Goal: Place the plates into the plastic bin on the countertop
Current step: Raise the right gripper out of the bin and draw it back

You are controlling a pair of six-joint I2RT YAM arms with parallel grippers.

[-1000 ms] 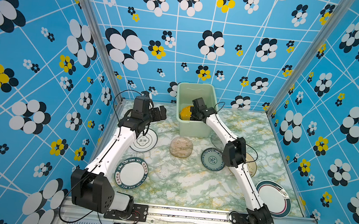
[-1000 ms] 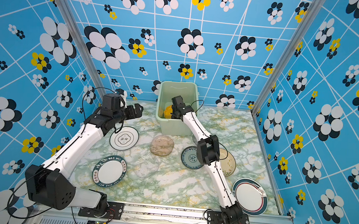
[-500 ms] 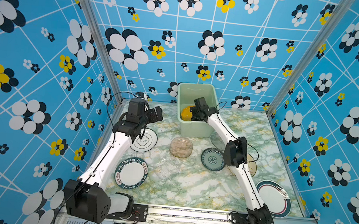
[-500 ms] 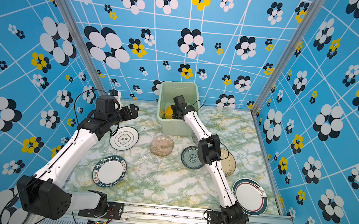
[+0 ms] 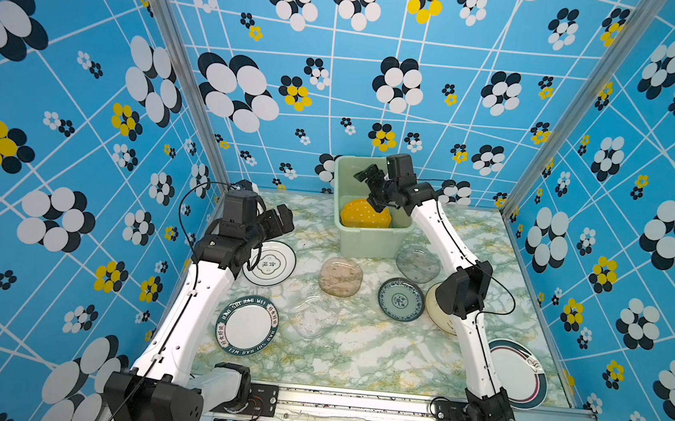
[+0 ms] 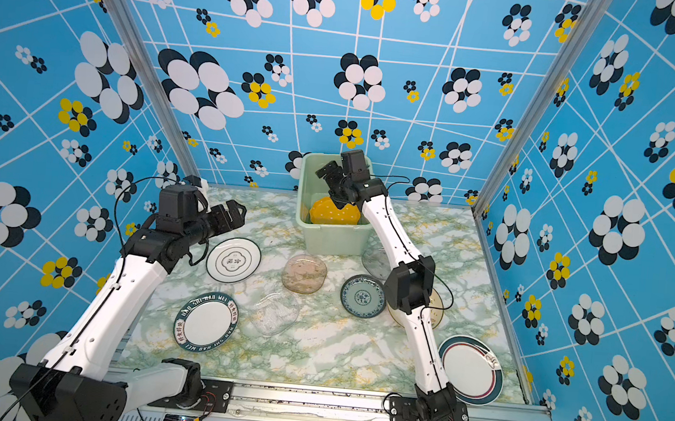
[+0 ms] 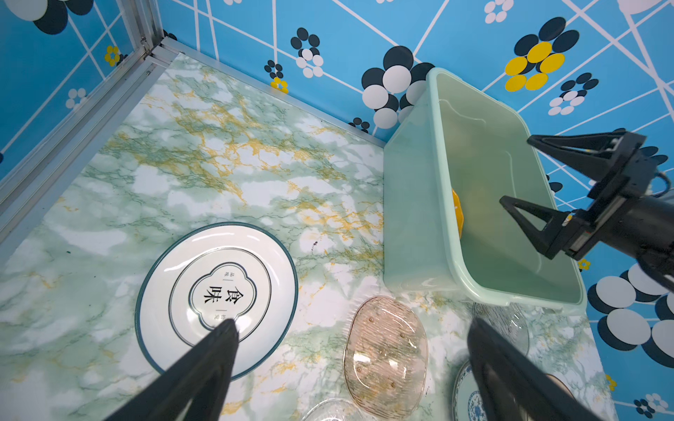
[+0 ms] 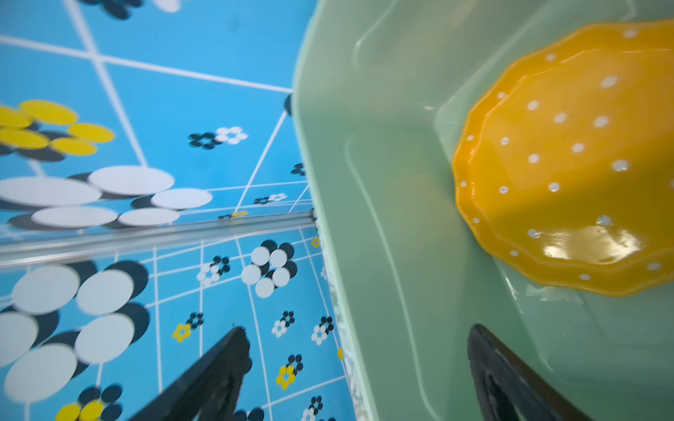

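My right gripper (image 5: 366, 189) hangs over the open top of the pale mint-green rectangular plastic bin (image 5: 336, 182), jaws spread wide with nothing between them. Just below it, the yellow white-dotted scalloped plate (image 5: 364, 214) sits inside the bin, at the end nearer the arm bases. It looks tilted against a wall.

My left gripper (image 5: 281, 220) is also wide open and empty, raised above the far edge of the white round plate with a thin dark rim and black characters (image 5: 271, 262).

The other plates lie flat and apart on the green, white and yellow marble-patterned table (image 5: 356, 359):
- a brown glass plate (image 5: 340, 276)
- a clear glass plate (image 5: 314, 315)
- a white plate with a broad lettered dark rim (image 5: 247, 324)
- a blue-patterned plate (image 5: 401, 299)
- a grey glass plate (image 5: 416, 264) just beside the bin
- a cream plate (image 5: 435, 314), partly behind my right elbow
- a white plate with dark and red rim bands (image 5: 517, 373)
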